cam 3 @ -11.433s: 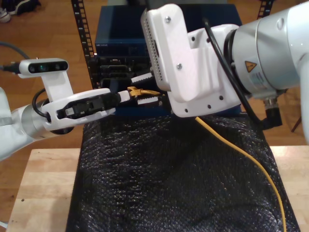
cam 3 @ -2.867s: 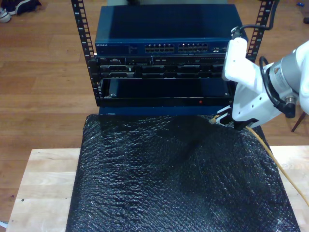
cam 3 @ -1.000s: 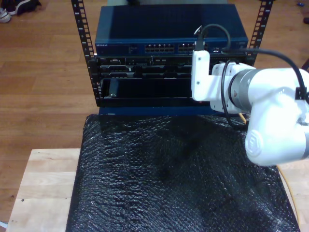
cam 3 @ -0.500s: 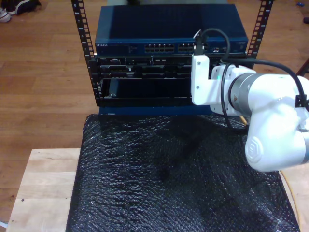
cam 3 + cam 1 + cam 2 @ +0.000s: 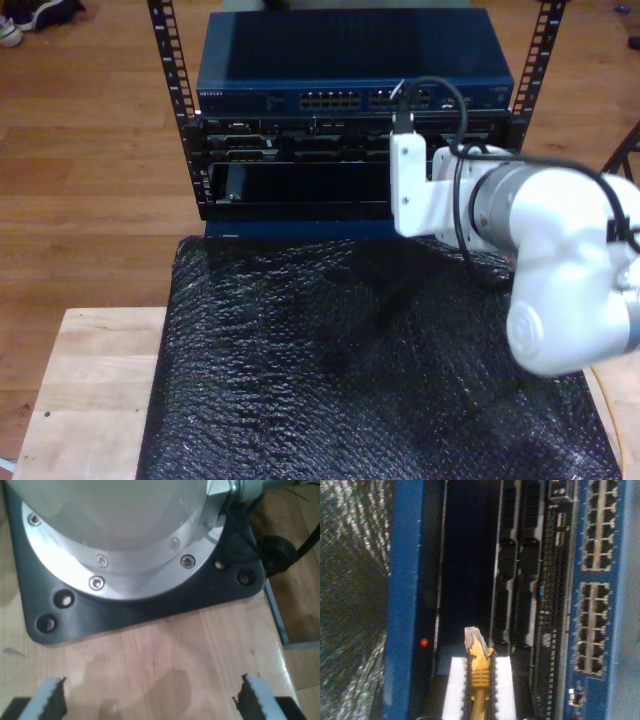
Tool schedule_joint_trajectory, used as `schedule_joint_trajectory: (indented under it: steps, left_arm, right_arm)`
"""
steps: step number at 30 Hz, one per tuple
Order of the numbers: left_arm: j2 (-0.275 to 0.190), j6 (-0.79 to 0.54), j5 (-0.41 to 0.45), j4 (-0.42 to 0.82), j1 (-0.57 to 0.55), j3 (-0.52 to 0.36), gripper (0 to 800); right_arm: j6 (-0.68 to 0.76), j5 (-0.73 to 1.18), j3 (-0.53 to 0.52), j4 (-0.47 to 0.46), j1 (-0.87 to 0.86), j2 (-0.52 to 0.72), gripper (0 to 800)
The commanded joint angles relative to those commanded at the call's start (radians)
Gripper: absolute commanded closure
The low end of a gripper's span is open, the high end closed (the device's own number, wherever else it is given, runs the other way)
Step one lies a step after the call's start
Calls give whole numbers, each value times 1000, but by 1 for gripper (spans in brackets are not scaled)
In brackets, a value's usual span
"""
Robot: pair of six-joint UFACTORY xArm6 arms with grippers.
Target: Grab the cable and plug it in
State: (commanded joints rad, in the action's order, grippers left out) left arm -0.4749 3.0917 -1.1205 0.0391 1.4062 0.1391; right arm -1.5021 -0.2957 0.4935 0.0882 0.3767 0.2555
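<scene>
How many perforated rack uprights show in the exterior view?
2. One upright stands at the exterior view's left of the switch, the other upright at its right. Rear ones may be hidden.

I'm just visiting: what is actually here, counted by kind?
Grippers: 2 (my first gripper, my second gripper)
Yellow cable: 1
Blue network switch: 1
Black bubble-wrap sheet: 1
Wooden table: 1
Total: 6
</scene>
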Motion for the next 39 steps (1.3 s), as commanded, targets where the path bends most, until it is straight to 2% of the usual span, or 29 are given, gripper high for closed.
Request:
schedule_joint_trajectory:
  steps: [8, 18, 39]
  left_arm:
    - [0, 0, 0, -2, -2, 0, 0]
    - [0, 0, 0, 0, -2, 0, 0]
    - [0, 0, 0, -2, -2, 0, 0]
  right_arm:
    - [-6, -8, 2, -18, 8, 0, 800]
    - [-8, -17, 21, -23, 5, -78, 800]
    - [-6, -198, 95, -21, 3, -196, 800]
